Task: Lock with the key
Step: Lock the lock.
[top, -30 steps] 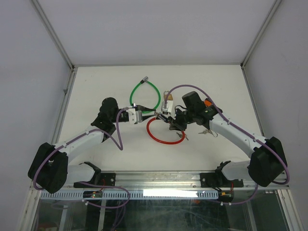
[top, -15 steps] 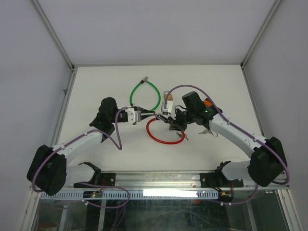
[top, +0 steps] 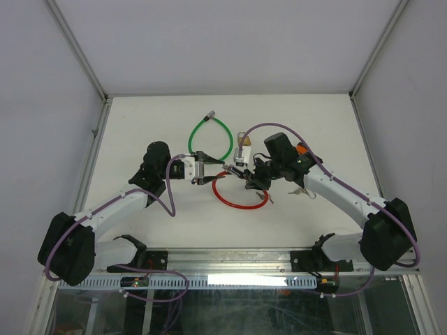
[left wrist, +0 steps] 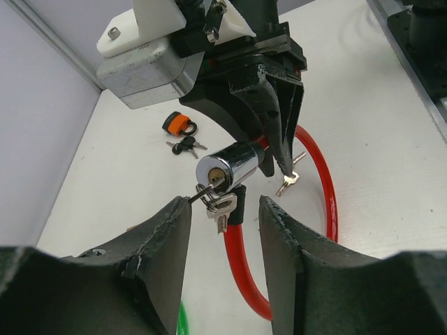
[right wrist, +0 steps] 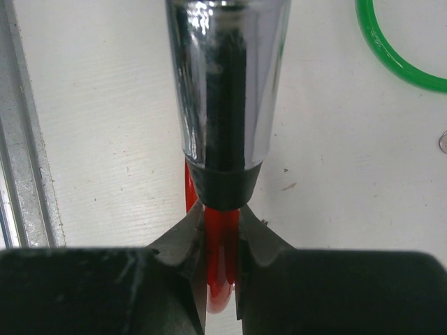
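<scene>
Left fingers (left wrist: 164,244) are standing apart, clamping nothing, one on either side of the keys (left wrist: 219,204). The keys are hanging in a small bunch on a ring just under the face of the cylinder (left wrist: 227,167). A key, seen edge-on, is reaching from the keyhole toward the tip of one left finger; contact cannot be told. Whether the key is sitting fully in the keyhole also cannot be told.

The chrome cylinder is hanging raised off the surface (top: 140,125), with its keyhole face pointing at the left fingers. Right fingers (right wrist: 183,248) are clamping the red cable (right wrist: 222,255) just behind the cylinder's black collar, holding it up. The rest of the red cable is curving down into a loop lying on the surface. A loose key (left wrist: 288,183) is lying just beside that loop, below the right fingers.

Farther off, an orange padlock (left wrist: 181,124) is sitting on the surface with two dark-headed keys (left wrist: 186,145) just beside it. A green cable (top: 225,136) is lying in a loop beyond both arms, well apart from the padlock.
</scene>
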`<state>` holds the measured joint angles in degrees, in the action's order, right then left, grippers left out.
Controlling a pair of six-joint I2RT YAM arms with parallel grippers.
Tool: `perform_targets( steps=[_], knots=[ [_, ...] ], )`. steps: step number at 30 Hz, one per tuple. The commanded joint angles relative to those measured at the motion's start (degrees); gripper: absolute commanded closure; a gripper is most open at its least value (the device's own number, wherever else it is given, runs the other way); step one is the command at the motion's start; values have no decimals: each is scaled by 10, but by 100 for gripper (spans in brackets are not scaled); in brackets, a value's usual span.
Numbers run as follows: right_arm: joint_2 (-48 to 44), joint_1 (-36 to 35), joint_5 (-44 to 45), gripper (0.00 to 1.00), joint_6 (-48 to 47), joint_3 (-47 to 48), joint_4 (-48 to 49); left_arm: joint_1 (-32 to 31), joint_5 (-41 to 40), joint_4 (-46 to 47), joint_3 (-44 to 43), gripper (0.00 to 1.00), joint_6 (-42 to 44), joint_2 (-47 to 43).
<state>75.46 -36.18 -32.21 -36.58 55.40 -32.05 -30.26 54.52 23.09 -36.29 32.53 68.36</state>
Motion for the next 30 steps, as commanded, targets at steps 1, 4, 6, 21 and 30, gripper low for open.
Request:
perform_targets(
  steps=[1, 4, 6, 21, 30],
  knots=[
    [9, 0, -5, 100, -8, 10, -3, 2, 24, 6, -24, 56, 12, -2],
    [10, 0, -5, 100, -8, 10, -3, 2, 14, 15, -26, 56, 9, 1],
    [10, 0, -5, 100, -8, 10, -3, 2, 14, 21, -27, 60, 4, 2],
    [11, -1, -5, 100, -8, 10, -3, 3, 13, 76, 26, 69, -69, -36],
    [13, -1, -5, 100, -8, 10, -4, 2, 11, 108, 17, 67, -122, -14]
  ],
)
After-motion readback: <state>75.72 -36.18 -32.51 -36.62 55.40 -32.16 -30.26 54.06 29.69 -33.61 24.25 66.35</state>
